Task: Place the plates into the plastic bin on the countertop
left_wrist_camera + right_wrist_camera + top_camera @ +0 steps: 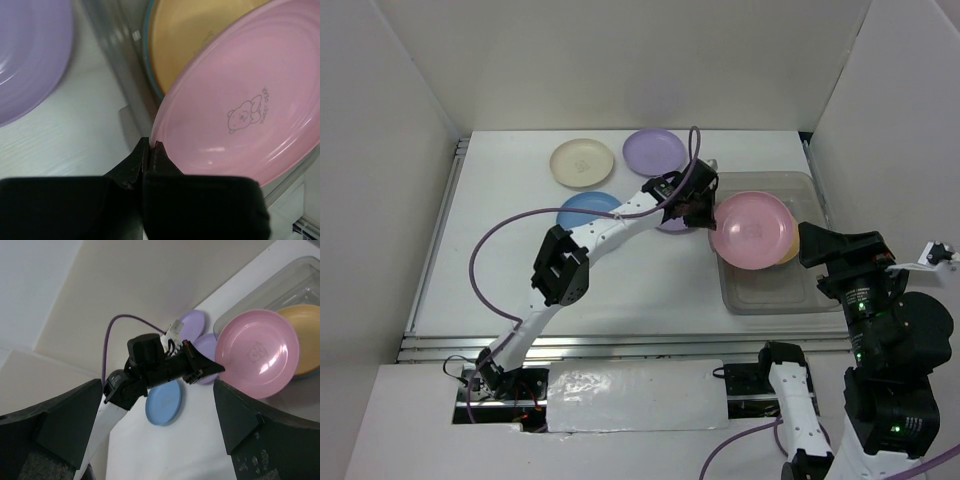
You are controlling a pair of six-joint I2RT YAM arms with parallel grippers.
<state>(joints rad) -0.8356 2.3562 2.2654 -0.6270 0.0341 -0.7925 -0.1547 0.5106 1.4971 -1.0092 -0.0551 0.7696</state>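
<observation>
Pink plate (752,230), pinched at its left rim by the closed left gripper (706,213), hangs tilted over the plastic bin (770,300) at the right of the countertop (650,290). It is best lowered almost flat onto the yellow-orange plate (200,35) inside before release, keeping clear of the bin's wall. The plate is glossy and shallow, with a small bear print at its centre. The right gripper (159,405), spread wide and empty, hovers further right.

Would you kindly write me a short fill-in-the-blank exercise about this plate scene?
The left gripper pinches the rim of a small round shallow plate coloured ____.
In the translucent rectangular plastic bin lies a second round plate, coloured ____.
The right gripper stands ____.
Missing words: pink; yellow-orange; open.
</observation>
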